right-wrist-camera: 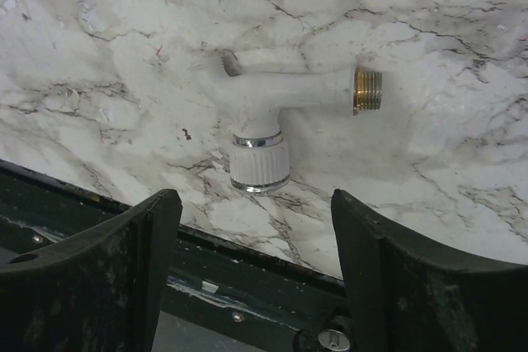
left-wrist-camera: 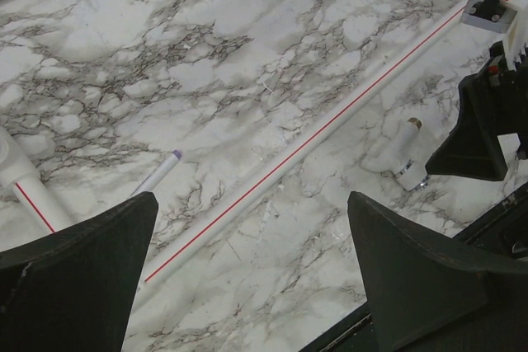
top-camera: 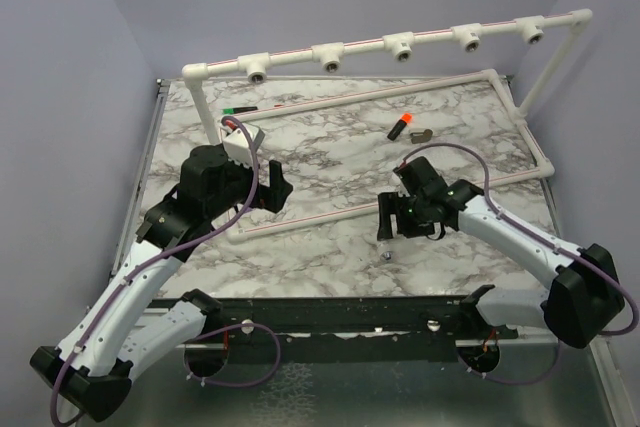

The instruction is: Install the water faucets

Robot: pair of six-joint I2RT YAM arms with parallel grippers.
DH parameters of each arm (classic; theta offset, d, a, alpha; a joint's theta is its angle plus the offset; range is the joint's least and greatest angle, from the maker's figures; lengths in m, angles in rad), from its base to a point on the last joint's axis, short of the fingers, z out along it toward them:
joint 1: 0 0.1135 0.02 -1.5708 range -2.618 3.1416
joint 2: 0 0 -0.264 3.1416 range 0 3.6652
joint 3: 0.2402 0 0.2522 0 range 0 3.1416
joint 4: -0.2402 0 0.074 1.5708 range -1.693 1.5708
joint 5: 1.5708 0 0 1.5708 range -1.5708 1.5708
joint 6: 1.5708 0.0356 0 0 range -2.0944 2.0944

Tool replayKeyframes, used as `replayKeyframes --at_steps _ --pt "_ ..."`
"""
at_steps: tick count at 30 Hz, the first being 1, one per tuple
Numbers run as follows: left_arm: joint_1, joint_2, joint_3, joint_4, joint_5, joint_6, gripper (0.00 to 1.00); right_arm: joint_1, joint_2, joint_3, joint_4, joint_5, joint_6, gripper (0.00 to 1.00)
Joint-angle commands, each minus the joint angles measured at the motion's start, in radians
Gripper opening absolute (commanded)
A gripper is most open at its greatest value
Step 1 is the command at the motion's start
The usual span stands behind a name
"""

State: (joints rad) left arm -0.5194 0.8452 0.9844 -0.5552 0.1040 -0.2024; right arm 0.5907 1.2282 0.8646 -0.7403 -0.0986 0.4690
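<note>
The white faucet (right-wrist-camera: 276, 109) lies flat on the marble counter (right-wrist-camera: 462, 55) near its front edge, just beyond the 2 fingertips of the right tool (right-wrist-camera: 254, 202). Its ribbed knob points toward their gap. That tool stands open, gripping nothing. The left tool (left-wrist-camera: 252, 199) gapes wide, well apart.

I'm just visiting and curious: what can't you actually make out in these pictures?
Top view: the tap is a tiny speck, shape unreadable.
Left wrist view: the right fingers cover part of the tap.
Top view: the grey piece beside the orange-tipped stick is too small to name.
Right wrist view: the bottom edge cuts those fingers off.
</note>
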Motion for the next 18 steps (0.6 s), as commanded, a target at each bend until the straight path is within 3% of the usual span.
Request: replayKeyframes --at_steps 1,18 --pt "-0.003 -0.012 -0.012 -0.027 -0.013 -0.014 0.99 0.046 0.061 -0.009 0.049 0.067 0.045 0.78" --pt "-0.002 -0.026 -0.018 -0.052 -0.017 0.011 0.99 0.162 0.27 -0.028 0.158 0.149 0.079 0.66"
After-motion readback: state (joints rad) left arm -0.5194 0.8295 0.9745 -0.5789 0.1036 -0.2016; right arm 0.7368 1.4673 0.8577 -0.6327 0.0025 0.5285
